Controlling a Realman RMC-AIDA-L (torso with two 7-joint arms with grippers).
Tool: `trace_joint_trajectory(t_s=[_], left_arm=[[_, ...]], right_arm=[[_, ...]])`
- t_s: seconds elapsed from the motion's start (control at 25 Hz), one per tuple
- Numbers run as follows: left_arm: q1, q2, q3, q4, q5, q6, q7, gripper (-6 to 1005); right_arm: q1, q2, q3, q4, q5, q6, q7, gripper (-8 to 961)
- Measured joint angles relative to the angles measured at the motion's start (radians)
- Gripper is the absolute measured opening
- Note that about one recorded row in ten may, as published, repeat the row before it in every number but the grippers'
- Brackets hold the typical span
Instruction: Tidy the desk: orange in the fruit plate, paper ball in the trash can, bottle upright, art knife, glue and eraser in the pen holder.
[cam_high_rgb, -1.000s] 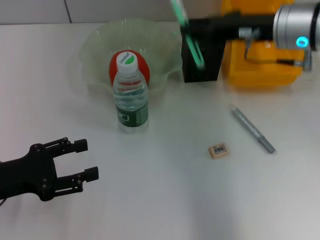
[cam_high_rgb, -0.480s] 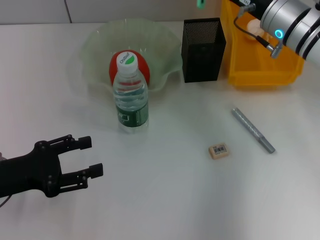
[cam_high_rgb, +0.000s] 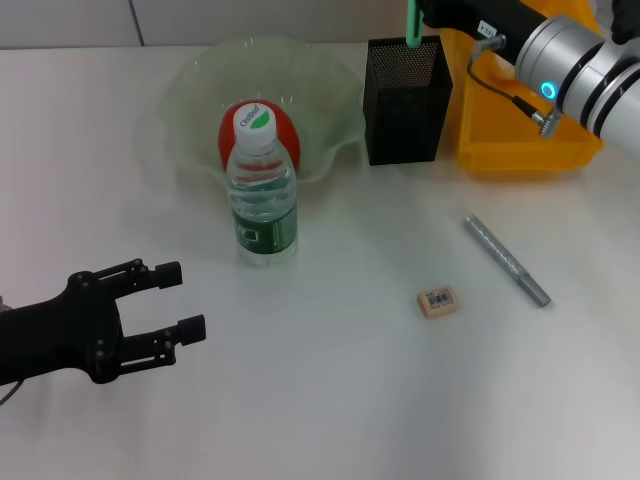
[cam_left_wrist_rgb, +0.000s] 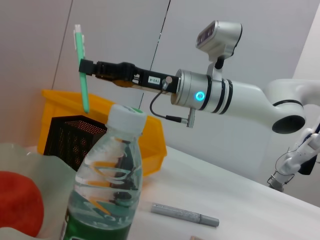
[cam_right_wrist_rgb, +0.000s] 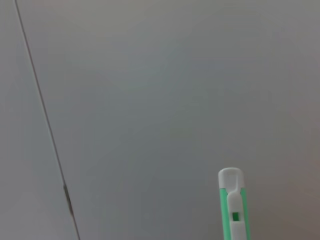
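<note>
One green art knife (cam_left_wrist_rgb: 82, 70) is held upright, clamped by the right gripper (cam_left_wrist_rgb: 89, 67) above the black pen holder (cam_high_rgb: 405, 98), its tip just above the rim. Left gripper (cam_high_rgb: 170, 300) is kept open near the bottle (cam_high_rgb: 260, 190).

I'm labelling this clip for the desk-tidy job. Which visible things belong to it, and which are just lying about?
Belongs to the job:
orange in the fruit plate
upright bottle
green art knife held by the right gripper above the pen holder
eraser
grey glue stick
yellow bin

Lying about:
nothing; left gripper idle, open
</note>
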Motion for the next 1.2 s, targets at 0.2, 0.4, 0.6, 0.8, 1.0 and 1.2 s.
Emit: trace_joint_trajectory(t_s=[0.2,0.4,0.6,0.8,1.0,1.2], left_arm=[[-0.008,0.0,-0.011,0.001,0.0,0.0,0.0,784],[-0.015,-0.001,-0.014,0.0,0.001,-0.002,0.0,784],[-0.019,-0.001,-0.015,0.0,0.0,-0.01,-0.001,784],[-0.024,-0.001,-0.015,0.0,-0.001,-0.015,-0.001,784],[-0.025,-0.001,-0.015,0.0,-0.001,-0.017,0.0,784],[-0.025,-0.001,-0.017,0.0,-0.001,-0.023,0.0,784]], right_arm=[[0.002,0.0,-0.005,0.012,0.002,-0.001,-0.005,253],[0.011,0.0,-0.025,0.015,0.003,0.009,-0.005,265],[0.01,0.0,-0.02,0.016,0.004,0.028,-0.003,278],[0.007,0.0,-0.025,0.016,0.027,0.023,-0.002,290],[0.005,0.0,-0.025,0.013,0.032,0.022,-0.001,425],[0.002,-0.001,-0.025,0.009,0.031,0.001,0.024,512]])
